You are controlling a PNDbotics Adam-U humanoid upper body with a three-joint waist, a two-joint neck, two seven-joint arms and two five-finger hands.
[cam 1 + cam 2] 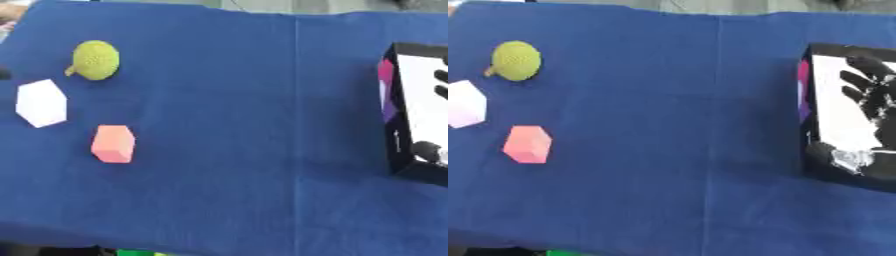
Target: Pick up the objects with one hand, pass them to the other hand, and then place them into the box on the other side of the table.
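I'm seeing a blue cloth-covered desk (227, 150): knitted green ball (95, 59), white hexagonal block (40, 103), pink block (114, 144). Right robot hand (872, 92) spreads its fingers over the black-walled box (808, 120).

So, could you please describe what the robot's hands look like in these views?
The right hand shows, over the box at the table's right edge: black fingers, and a silver, metallic part low down. The left hand is out of view but for a dark fingertip at the left edge.
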